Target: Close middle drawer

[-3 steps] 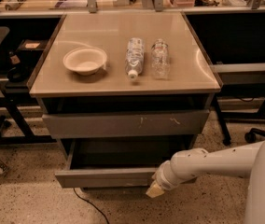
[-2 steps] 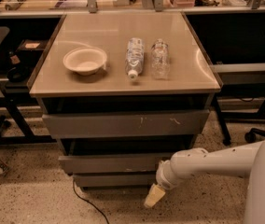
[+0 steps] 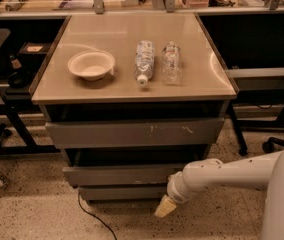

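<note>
I count 3 grey drawer fronts stacked in the cabinet under the tabletop (image 3: pixel 132 91). The top drawer front (image 3: pixel 132 133) carries white scuff marks. Below it sits the middle drawer (image 3: pixel 124 174), its plain front pushed only part of the way in. From this angle it looks partly open. A dark gap shows above it. The bottom drawer front (image 3: pixel 119 192) is narrower and plain.

My 1 arm (image 3: pixel 222 176) reaches in from the right, low down. The gripper (image 3: pixel 165 206) hangs near the floor, just below the right end of the middle drawer and in front of the bottom front's right end, tip angled down to the left. How the jaws stand I cannot tell.

On the tabletop lie 1 white bowl (image 3: pixel 91 65) at the left and 2 clear bottles on their sides, a left bottle (image 3: pixel 144 61) and a right bottle (image 3: pixel 171 63), near each other. 1 dark cable (image 3: pixel 89 219) trails across the floor.
</note>
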Tool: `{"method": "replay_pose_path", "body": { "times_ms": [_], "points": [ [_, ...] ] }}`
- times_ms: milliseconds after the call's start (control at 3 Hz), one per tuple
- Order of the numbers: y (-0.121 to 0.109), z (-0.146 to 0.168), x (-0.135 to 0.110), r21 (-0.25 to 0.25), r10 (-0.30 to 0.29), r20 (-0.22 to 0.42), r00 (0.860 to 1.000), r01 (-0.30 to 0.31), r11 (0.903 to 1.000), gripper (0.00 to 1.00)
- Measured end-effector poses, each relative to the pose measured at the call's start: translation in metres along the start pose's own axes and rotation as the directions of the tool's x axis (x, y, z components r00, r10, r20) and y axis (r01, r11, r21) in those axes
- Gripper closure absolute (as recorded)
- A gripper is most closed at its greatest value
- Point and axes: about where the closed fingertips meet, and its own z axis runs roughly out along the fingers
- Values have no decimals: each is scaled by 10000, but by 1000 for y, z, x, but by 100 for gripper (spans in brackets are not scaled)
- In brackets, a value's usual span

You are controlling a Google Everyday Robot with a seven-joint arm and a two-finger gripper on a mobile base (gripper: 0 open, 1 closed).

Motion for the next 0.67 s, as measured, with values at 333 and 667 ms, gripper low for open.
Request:
{"method": "replay_pose_path", "body": {
  "times_ms": [333, 667],
  "points": [
    [0, 0, 0, -1, 0, 0, 10000, 0, 10000, 42],
    [0, 0, 0, -1, 0, 0, 10000, 0, 10000, 65]
  ]
}}
